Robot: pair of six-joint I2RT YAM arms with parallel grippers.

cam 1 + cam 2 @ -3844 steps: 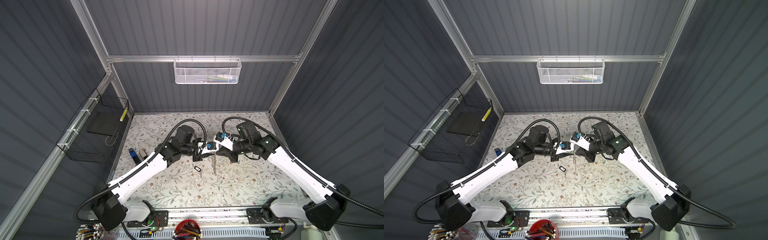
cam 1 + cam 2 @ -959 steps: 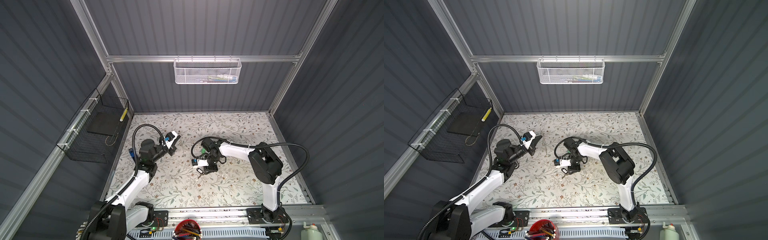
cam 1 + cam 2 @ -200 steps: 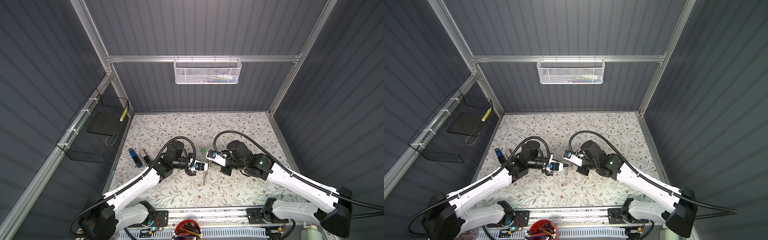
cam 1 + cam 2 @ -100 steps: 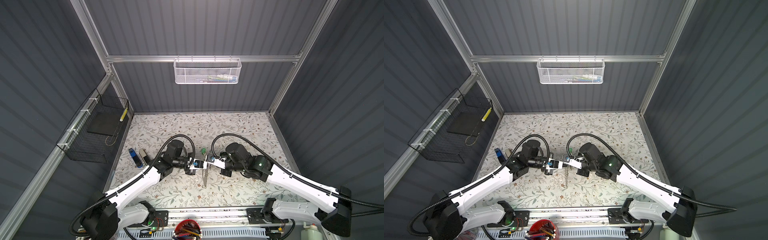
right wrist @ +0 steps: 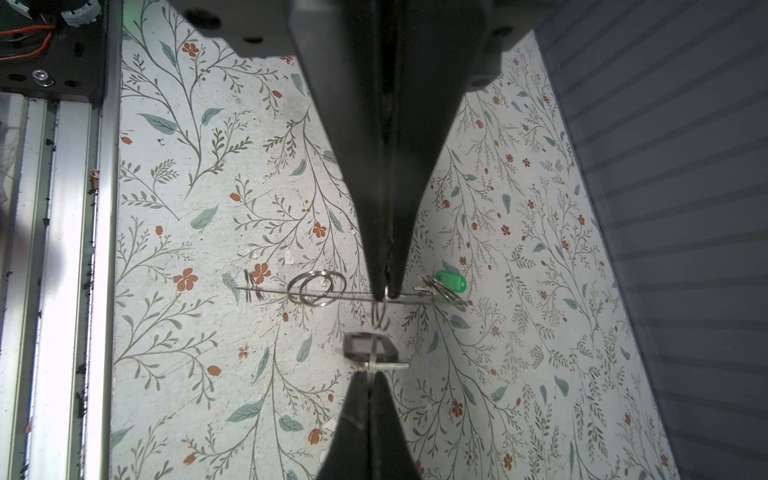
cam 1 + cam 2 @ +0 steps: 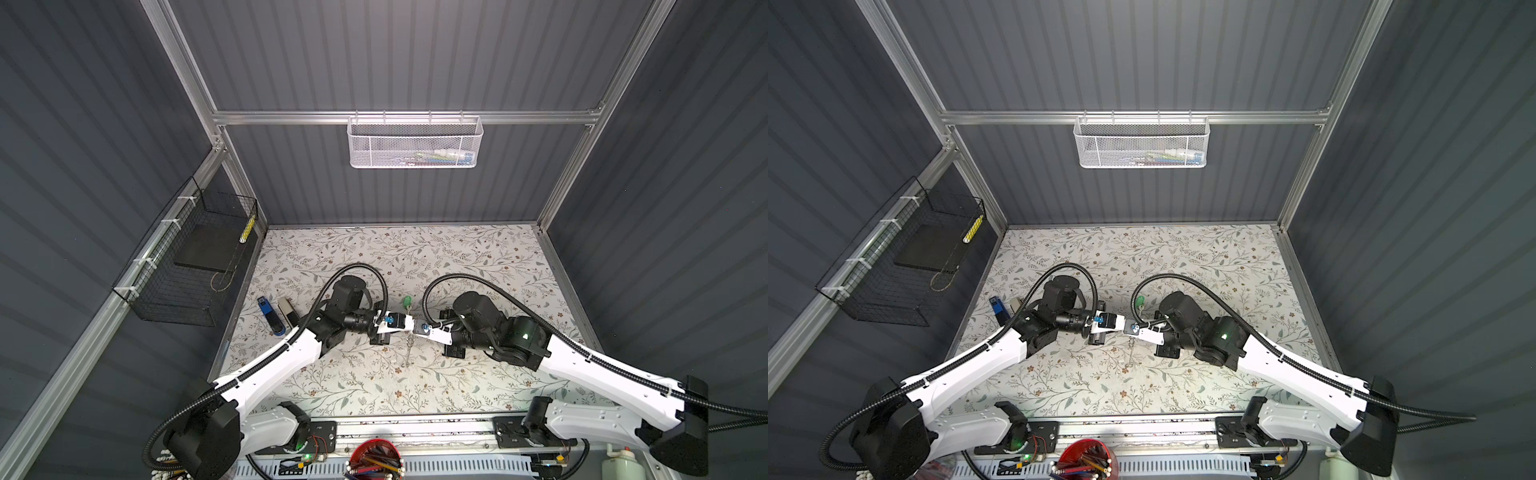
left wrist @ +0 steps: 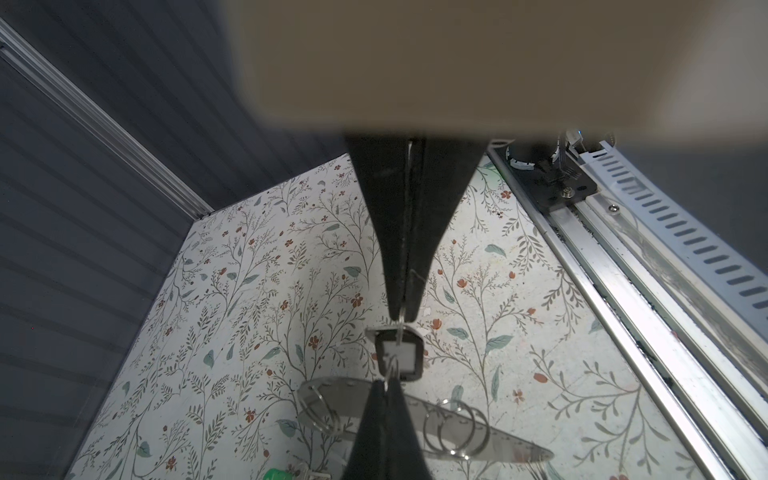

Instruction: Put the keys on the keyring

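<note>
Above the middle of the mat my left gripper (image 6: 410,327) and right gripper (image 6: 417,328) meet tip to tip, both shut. The left gripper (image 5: 384,296) pinches the keyring (image 7: 457,428), a flat grey plate with metal loops, which hangs edge-on in a top view (image 6: 408,351). The right gripper (image 5: 372,374) is shut on the ring of the key with the black-rimmed clear tag (image 5: 370,347). That tag (image 7: 399,353) hangs between the two tips, close to a loop on the keyring. The green-tagged key (image 5: 451,284) lies at the keyring's far end; whether it is attached I cannot tell.
A blue stapler (image 6: 270,318) and a grey stapler (image 6: 286,311) lie at the mat's left edge. A black wire basket (image 6: 187,257) hangs on the left wall and a white mesh basket (image 6: 415,143) on the back wall. The metal rail (image 6: 415,428) borders the front.
The two gripper tips have moved lower and toward the front and again nearly touch. The keyring now hangs straight down. The left gripper has shut; the right gripper is shut, as before.
</note>
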